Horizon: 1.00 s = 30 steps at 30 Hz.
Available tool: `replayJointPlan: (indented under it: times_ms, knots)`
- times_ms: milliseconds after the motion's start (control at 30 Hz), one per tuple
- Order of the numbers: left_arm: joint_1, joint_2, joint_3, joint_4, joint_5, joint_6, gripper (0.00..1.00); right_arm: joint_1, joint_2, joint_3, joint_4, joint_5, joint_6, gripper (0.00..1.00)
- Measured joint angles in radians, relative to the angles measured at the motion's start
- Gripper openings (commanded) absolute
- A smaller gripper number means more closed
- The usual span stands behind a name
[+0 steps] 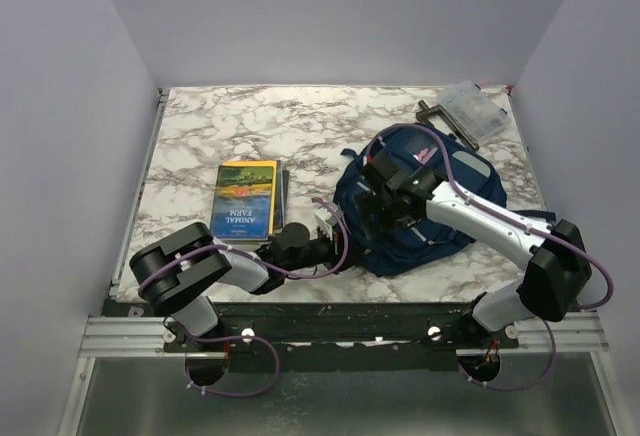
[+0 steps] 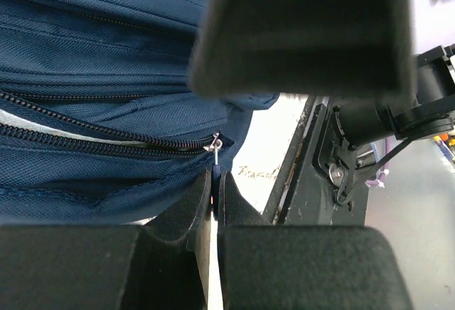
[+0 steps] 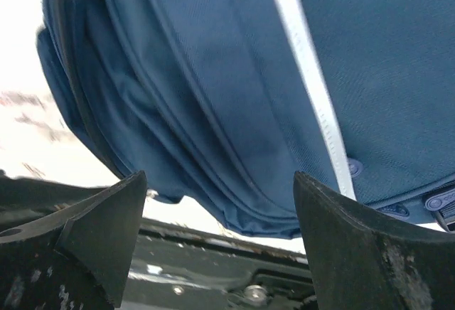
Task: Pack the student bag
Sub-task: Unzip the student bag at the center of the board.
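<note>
Marble tbl (image 1: 250, 116): backpack (image 1: 395, 251), books (image 1: 245, 196), clear box (image 1: 470, 108)

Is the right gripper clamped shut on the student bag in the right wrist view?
No: the right gripper holds its jaws wide apart by the student bag, pinching nothing.

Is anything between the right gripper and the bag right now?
Nothing visible. The right gripper faces the student bag directly, jaws open, only blue fabric ahead. The left gripper is at the bag's left edge, shut on the zipper pull.
</note>
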Motion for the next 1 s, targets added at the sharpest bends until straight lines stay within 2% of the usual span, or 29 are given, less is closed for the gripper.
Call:
replayJointPlan:
  times_ms: [67, 267, 433, 633, 900, 1000]
  knots:
    - [0.011, -0.015, -0.014, 0.002, 0.011, -0.001, 0.0, 0.048, 0.016, -0.025, -0.02, -0.008, -0.026, 0.85]
    - [0.064, -0.052, -0.032, 0.002, 0.056, -0.021, 0.0, 0.079, 0.031, -0.027, -0.022, 0.011, -0.063, 0.87]
    - [0.115, -0.067, -0.048, 0.002, 0.087, -0.034, 0.0, 0.09, 0.1, 0.017, -0.006, 0.119, -0.033, 0.81]
    - [0.122, -0.067, -0.052, 0.003, 0.109, -0.046, 0.0, 0.09, 0.205, 0.105, 0.06, 0.24, -0.029, 0.79]
    - [0.128, -0.062, -0.051, 0.001, 0.116, -0.051, 0.0, 0.109, 0.414, 0.214, 0.065, 0.316, -0.012, 0.51]
    - [0.13, -0.062, -0.051, -0.005, 0.111, -0.047, 0.0, 0.114, 0.448, 0.233, 0.056, 0.332, 0.033, 0.26]
